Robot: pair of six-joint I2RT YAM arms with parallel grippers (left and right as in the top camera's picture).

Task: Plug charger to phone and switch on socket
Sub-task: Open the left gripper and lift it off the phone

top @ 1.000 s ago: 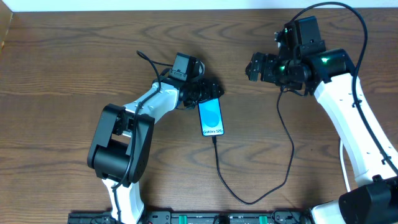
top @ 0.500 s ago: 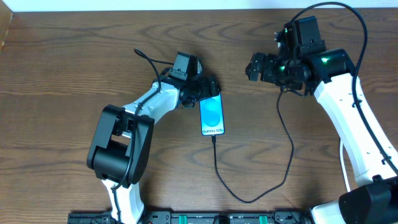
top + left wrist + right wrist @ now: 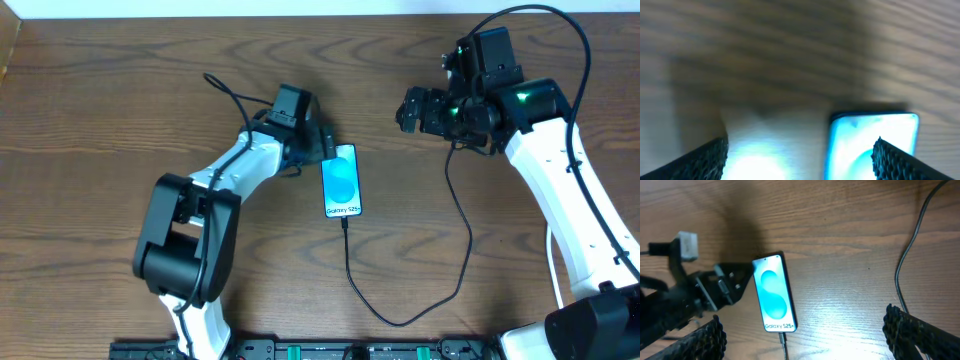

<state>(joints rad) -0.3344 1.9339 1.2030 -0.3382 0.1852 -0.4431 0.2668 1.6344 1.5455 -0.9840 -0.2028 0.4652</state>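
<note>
The phone [image 3: 340, 182] lies flat mid-table, blue screen up, and also shows in the right wrist view [image 3: 772, 292]. The charger [image 3: 455, 285] is a thin black cable. Its tip sits in the phone's bottom edge [image 3: 782, 338], and the cable loops down, right and up under the right arm. My left gripper [image 3: 324, 154] is open, low beside the phone's top left corner. In its wrist view that gripper [image 3: 800, 167] has the phone's corner [image 3: 872, 145] near the right finger. My right gripper [image 3: 404, 110] hangs open above the table, right of the phone; it holds nothing [image 3: 810, 350]. The socket is out of view.
The table's far edge [image 3: 300, 14] meets a pale wall. The left arm's black base link [image 3: 185, 240] stands at front left. The right arm's white link [image 3: 560, 200] runs down the right side. A black wire [image 3: 225, 92] arcs behind the left wrist.
My left gripper has drawn back to the left, off the phone's top edge, with its jaws a little wider. The phone, cable and right arm have stayed put.
</note>
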